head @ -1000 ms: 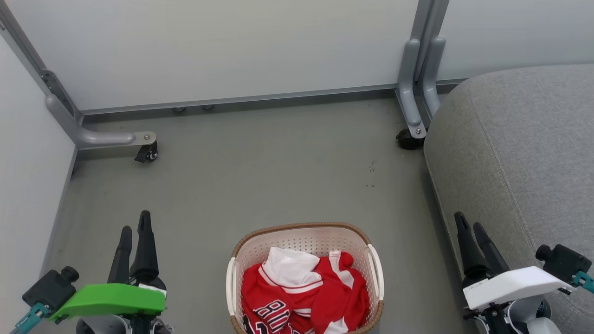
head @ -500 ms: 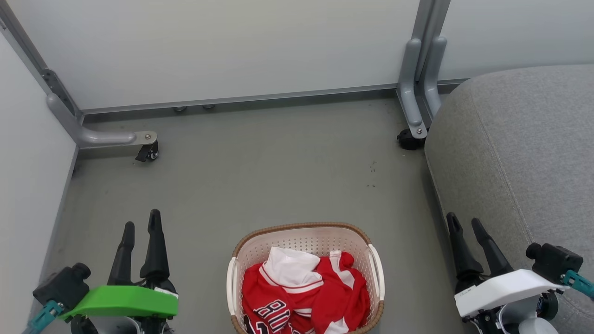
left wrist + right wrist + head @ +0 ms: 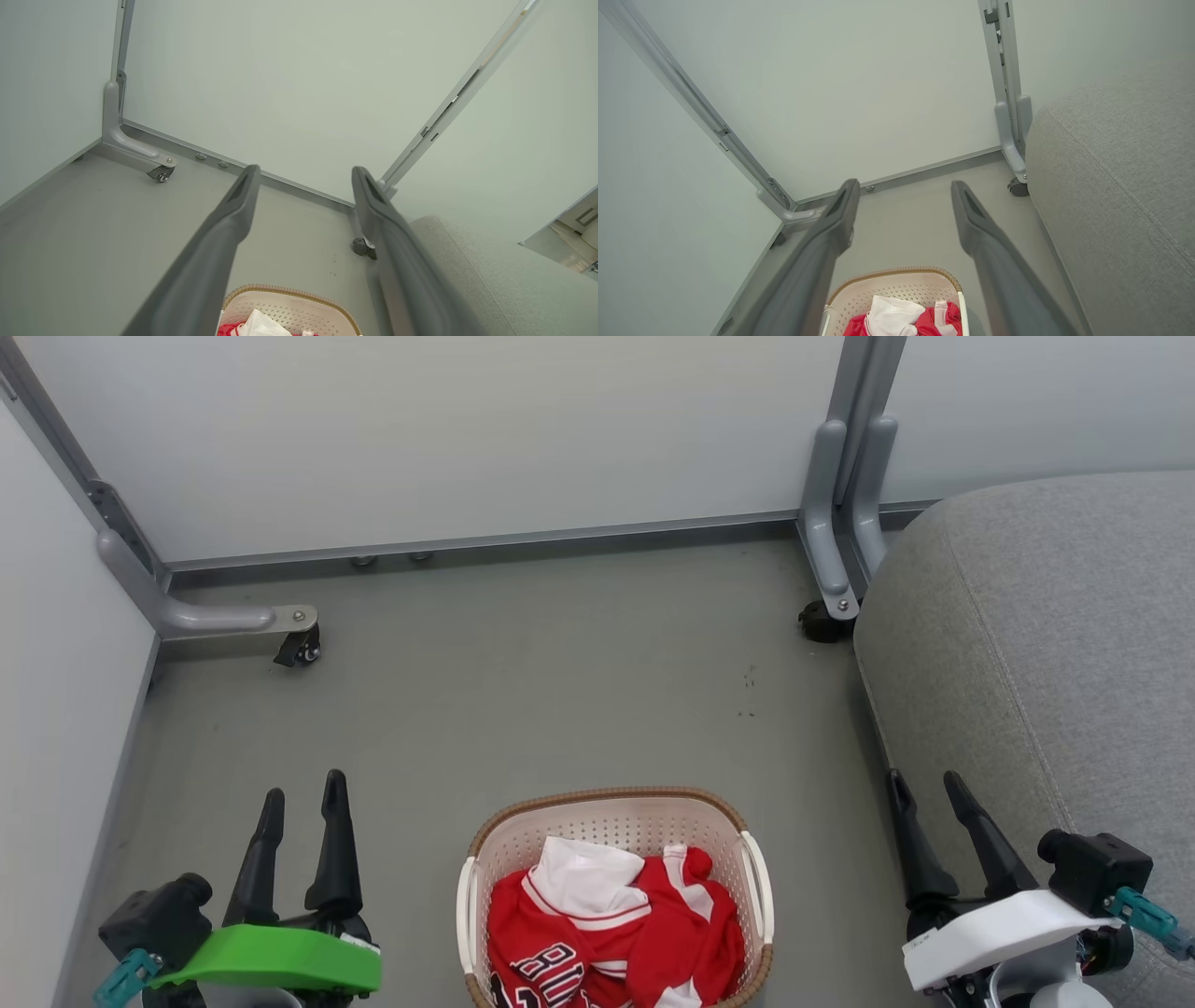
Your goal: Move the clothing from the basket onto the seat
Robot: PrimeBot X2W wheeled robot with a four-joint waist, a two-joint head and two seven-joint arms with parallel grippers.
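Head view puts the cream-white perforated plastic laundry basket with its brown woven-look rim at six o'clock on the grey floor. The red fabric clothing, a jersey with white trim and lettering bunched against plainer red cloth, lies heaped inside it. The large grey upholstered seat fills three o'clock, with no garment on the part I can see. My left pincer at seven o'clock and right pincer at five o'clock both stand spread and empty, flanking the basket without touching it. By my reckoning nothing is moved yet: every garment is left to grasp, lift and carry over.
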